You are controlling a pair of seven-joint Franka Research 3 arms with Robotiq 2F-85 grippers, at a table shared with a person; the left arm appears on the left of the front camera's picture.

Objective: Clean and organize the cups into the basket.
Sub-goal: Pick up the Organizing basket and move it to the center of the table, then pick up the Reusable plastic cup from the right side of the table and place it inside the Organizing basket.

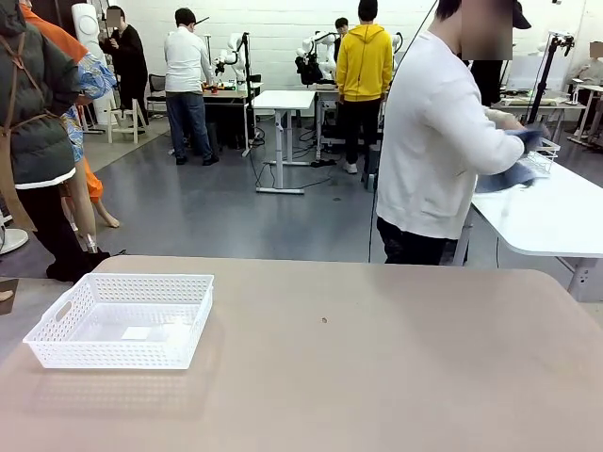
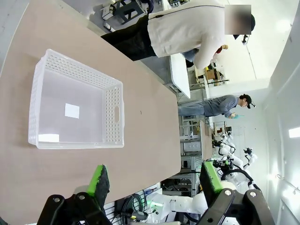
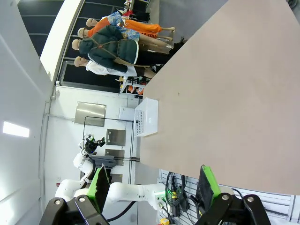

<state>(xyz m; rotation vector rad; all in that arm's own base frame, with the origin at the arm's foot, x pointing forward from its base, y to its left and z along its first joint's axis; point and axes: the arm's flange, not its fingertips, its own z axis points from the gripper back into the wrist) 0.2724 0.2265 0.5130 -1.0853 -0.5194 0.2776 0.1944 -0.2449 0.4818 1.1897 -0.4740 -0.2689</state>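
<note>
The white lattice basket (image 1: 122,320) sits empty on the left part of the tan table; it also appears in the left wrist view, basket (image 2: 75,108), and small in the right wrist view, basket (image 3: 146,117). No cups are in view. My left gripper (image 2: 154,180) is open, high above the table and short of the basket. My right gripper (image 3: 153,180) is open too, held off the table with nothing between its fingers. A person in a white top (image 1: 438,141) stands at the far right side, turned away, holding a blue cloth (image 1: 513,174).
A white side table (image 1: 556,212) with a white wire basket (image 1: 542,158) stands at the far right behind the person. The tan table (image 1: 377,358) has a small dark speck near its middle. Other people stand farther back.
</note>
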